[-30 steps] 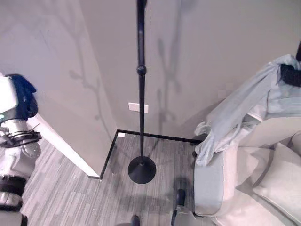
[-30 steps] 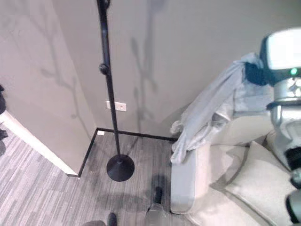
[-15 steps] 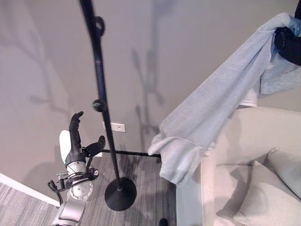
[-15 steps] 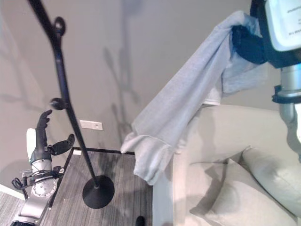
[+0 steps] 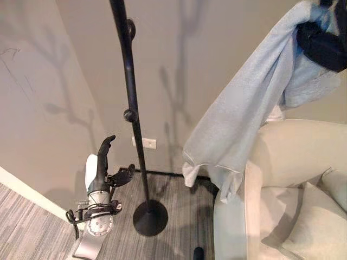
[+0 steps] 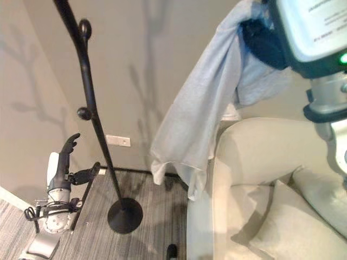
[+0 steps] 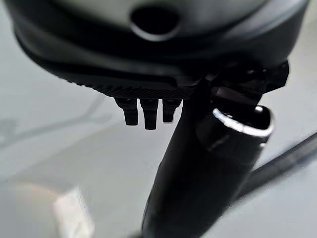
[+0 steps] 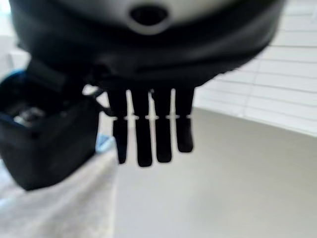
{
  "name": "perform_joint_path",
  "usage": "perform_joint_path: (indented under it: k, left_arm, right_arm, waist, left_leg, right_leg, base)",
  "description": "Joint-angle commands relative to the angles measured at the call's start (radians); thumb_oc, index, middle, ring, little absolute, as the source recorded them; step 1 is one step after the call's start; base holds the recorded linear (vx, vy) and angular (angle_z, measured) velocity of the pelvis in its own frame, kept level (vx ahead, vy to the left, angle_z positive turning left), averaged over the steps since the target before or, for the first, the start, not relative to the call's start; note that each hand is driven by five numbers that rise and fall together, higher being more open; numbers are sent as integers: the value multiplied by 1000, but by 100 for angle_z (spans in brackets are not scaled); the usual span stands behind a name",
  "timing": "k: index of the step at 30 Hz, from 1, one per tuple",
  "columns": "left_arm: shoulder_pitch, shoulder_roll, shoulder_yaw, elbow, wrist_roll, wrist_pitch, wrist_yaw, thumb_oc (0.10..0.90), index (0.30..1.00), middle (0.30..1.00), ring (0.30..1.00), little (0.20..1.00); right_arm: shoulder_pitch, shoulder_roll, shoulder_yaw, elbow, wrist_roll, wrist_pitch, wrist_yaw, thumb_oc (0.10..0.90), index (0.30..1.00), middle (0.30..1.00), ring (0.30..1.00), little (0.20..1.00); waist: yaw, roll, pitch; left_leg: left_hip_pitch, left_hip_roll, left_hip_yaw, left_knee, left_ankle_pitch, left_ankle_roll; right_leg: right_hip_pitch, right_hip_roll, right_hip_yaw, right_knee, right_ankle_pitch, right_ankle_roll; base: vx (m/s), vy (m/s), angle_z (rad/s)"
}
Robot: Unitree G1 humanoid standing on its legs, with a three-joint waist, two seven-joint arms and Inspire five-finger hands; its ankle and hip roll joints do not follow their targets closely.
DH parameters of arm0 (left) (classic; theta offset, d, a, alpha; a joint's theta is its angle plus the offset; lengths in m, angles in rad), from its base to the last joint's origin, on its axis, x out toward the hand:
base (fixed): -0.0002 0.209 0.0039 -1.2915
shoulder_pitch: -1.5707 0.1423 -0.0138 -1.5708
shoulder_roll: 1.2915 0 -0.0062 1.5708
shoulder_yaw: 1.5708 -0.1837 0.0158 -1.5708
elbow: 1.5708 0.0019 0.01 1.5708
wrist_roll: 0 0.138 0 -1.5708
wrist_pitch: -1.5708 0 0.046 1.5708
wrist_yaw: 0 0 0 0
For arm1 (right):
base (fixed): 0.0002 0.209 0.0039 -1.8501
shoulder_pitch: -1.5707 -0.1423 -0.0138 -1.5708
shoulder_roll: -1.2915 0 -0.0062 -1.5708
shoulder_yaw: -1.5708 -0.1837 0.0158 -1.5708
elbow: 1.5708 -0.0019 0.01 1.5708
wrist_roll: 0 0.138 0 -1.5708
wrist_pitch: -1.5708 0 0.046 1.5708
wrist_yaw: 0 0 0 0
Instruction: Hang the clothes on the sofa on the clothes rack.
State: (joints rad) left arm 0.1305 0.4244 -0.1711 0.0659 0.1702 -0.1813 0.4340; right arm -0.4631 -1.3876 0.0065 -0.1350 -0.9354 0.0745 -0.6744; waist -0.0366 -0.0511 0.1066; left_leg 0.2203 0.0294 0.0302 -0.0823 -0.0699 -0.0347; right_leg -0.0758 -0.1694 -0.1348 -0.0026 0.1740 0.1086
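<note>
A light blue-grey garment (image 5: 244,124) hangs in a long fold from my right hand (image 5: 322,49), which is raised high at the upper right, above the sofa (image 5: 293,179). In the right wrist view the fingers (image 8: 148,129) curl down and the cloth (image 8: 59,208) sits against the thumb. The black clothes rack (image 5: 133,124) stands left of the garment, with a round knob (image 5: 130,115) on its pole and a disc base (image 5: 150,218) on the floor. My left hand (image 5: 100,168) is open, fingers straight up, just left of the pole and apart from it.
The beige sofa has a cushion (image 5: 320,222) at the lower right. A white wall outlet (image 5: 144,143) sits behind the pole. A wall corner juts out at the lower left, and grey striped floor (image 5: 32,227) lies around the rack's base.
The camera has swung. My right hand has lifted the garment off the sofa's backrest, so it hangs freer. My left hand has moved down and opened beside the pole.
</note>
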Motion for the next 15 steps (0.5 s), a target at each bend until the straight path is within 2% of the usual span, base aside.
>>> perform_joint_path:
  k: [1, 4, 5, 7, 9, 10, 12, 13, 14, 15]
  left_arm:
    - [-21, 71, 21, -146, 88, -86, 21, 800, 900, 900, 900, 900]
    - [-9, 79, 35, -151, 124, -77, 32, 800, 900, 900, 900, 900]
    - [5, 85, 56, -149, 174, -63, 54, 800, 900, 900, 900, 900]
    - [11, 96, 80, -130, 230, -37, 86, 800, 900, 900, 900, 900]
    - [19, 110, 116, -102, 286, -1, 115, 800, 900, 900, 900, 900]
    - [21, 112, 124, -100, 297, 3, 120, 800, 900, 900, 900, 900]
    - [43, 125, 154, -96, 317, 15, 129, 800, 900, 900, 900, 900]
    - [71, 134, 172, -95, 324, 26, 127, 800, 900, 900, 900, 900]
    - [73, 133, 173, -97, 324, 27, 127, 800, 900, 900, 900, 900]
    - [88, 135, 180, -96, 330, 31, 125, 800, 900, 900, 900, 900]
  right_arm:
    - [-143, -14, -60, 11, 0, 84, 4, 400, 300, 300, 300, 300]
    - [-138, -11, -63, 6, -12, 89, 14, 400, 300, 300, 300, 300]
    - [-138, -1, -55, 3, -24, 94, 25, 400, 300, 300, 300, 300]
    - [-139, 4, -46, 3, -40, 102, 35, 400, 300, 300, 300, 300]
    - [-144, 6, -49, 0, -49, 104, 47, 400, 300, 300, 300, 300]
    - [-145, 9, -50, -6, -44, 99, 51, 400, 300, 300, 300, 300]
    - [-165, -1, -55, -14, -37, 89, 54, 400, 300, 300, 300, 300]
    - [-193, -7, -39, -12, -27, 81, 62, 400, 300, 300, 300, 300]
    - [-199, -7, -33, -10, -27, 81, 62, 400, 300, 300, 300, 300]
    - [-220, -8, -19, -7, -25, 79, 67, 400, 300, 300, 300, 300]
  waist:
    - [41, -48, -52]
    - [47, -56, -47]
    - [58, -62, -35]
    - [71, -61, -18]
    - [87, -40, 3]
    - [88, -37, 7]
    - [94, -25, 19]
    - [115, -19, 16]
    - [114, -21, 16]
    - [123, -18, 12]
  left_leg:
    - [25, -59, -34, -4, -96, 49]
    - [24, -83, -31, -4, -96, 57]
    - [25, -99, -23, -4, -93, 62]
    - [23, -104, -9, -3, -86, 64]
    - [9, -96, 13, 2, -74, 72]
    - [-3, -97, 19, 7, -63, 74]
    - [-37, -85, 34, 20, -37, 79]
    - [-72, -79, 57, 29, -16, 89]
    - [-76, -80, 60, 31, -12, 89]
    - [-90, -80, 73, 31, -2, 94]
  right_leg:
    - [-39, -101, -13, 85, 15, 115]
    - [-37, -126, -18, 71, 46, 128]
    - [-38, -156, -38, 60, 105, 141]
    - [-43, -184, -82, 56, 138, 148]
    - [-34, -189, -151, 112, 83, 136]
    - [-28, -188, -165, 135, 65, 126]
    - [-17, -168, -186, 272, -25, 99]
    - [9, -148, -198, 388, -104, 84]
    - [3, -150, -198, 392, -104, 80]
    - [13, -142, -199, 451, -136, 75]
  base:
    - [-103, 117, 5]
    - [-116, 108, 7]
    - [-125, 86, 7]
    - [-200, 96, 3]
    - [-267, 123, -7]
    - [-271, 126, -14]
    - [-307, 113, -23]
    - [-275, 85, -19]
    - [-247, 81, -2]
    - [-152, 32, 2]
